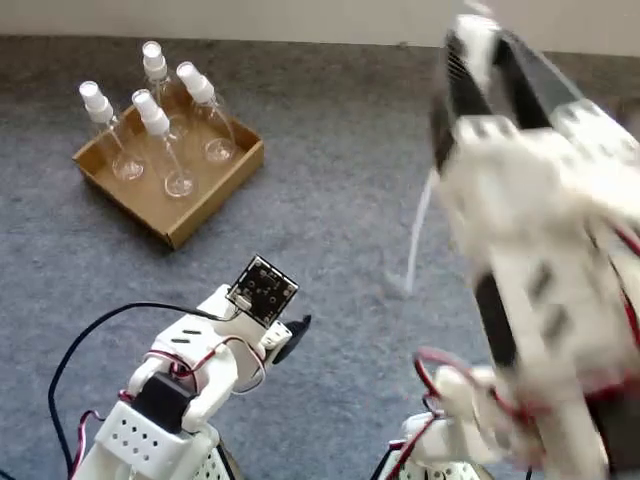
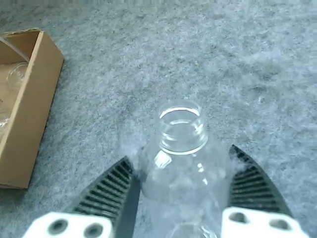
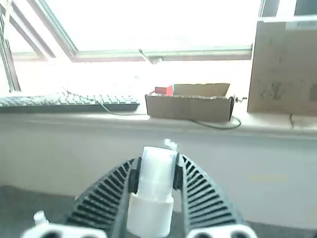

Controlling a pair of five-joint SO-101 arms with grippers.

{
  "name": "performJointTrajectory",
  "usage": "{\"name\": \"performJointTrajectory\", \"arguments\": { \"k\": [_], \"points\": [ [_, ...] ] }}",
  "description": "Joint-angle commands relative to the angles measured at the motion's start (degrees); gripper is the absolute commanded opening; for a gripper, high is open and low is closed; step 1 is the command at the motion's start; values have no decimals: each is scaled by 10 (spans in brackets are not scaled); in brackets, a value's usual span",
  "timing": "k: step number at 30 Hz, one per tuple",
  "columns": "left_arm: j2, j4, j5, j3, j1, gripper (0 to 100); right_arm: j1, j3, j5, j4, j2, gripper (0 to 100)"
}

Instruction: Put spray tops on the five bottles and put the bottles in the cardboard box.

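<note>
A clear bottle (image 2: 181, 148) with an open neck stands upright on the grey carpet, and my left gripper (image 2: 181, 158) is shut on its body. In the high view that gripper (image 1: 295, 335) sits low near the front, left of centre. My right gripper (image 3: 157, 163) is raised high, pointing at the far wall, and is shut on a white spray top (image 3: 153, 183). The right arm (image 1: 530, 230) looms large in the high view, with a thin white tube (image 1: 415, 240) hanging beside it. The cardboard box (image 1: 215, 200) at the far left holds several capped bottles (image 1: 160, 125).
The box's side wall (image 2: 29, 109) lies to one side of the held bottle. Grey carpet (image 1: 340, 150) stretches between the box and the arms. Black and red cables (image 1: 90, 335) trail by the left arm's base. A windowsill with a keyboard (image 3: 64, 101) is far off.
</note>
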Motion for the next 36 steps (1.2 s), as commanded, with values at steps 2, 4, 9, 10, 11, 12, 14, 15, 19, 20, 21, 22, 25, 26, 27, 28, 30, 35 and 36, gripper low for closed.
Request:
{"name": "performJointTrajectory", "arguments": {
  "k": [2,4,9,10,11,12,14,15,19,20,21,22,25,26,27,28,30,35,36],
  "points": [
    [-7,-77,-6,33,7,109,59,-53,5,11,-74,40],
    [-7,-87,-6,35,7,109,71,-53,5,11,-96,40],
    [-7,-86,-6,34,7,109,94,-52,5,11,-150,40],
    [-7,-86,-6,34,7,109,102,-52,5,11,-160,40],
    [-7,-86,-6,34,7,109,111,-50,5,11,-169,40],
    [-7,-86,-6,34,7,109,119,-41,5,11,-180,40],
    [-7,-86,-6,34,7,109,128,-7,5,11,-203,40],
    [-7,-86,-6,34,7,109,126,15,5,11,-216,40],
    [-7,-86,-6,35,7,109,126,99,5,11,-282,40],
    [-7,-86,-6,35,7,109,126,118,5,10,-300,40],
    [-7,-86,-6,34,8,109,126,139,4,10,-319,40],
    [-7,-88,-6,33,8,109,126,162,4,10,-336,40],
    [-7,-90,-6,23,8,109,126,237,5,10,-380,40],
    [-7,-90,-6,16,8,109,126,266,5,10,-393,40],
    [-7,-90,-6,9,8,110,126,297,5,10,-404,40],
    [-7,-90,-7,2,8,110,126,327,5,10,-416,40],
    [-7,-90,-7,-12,9,111,126,383,6,10,-440,40],
    [-7,-140,-7,-21,47,112,125,499,3,-11,-488,40],
    [-7,-152,-7,-20,61,112,125,528,3,-22,-497,40]
  ]
}}
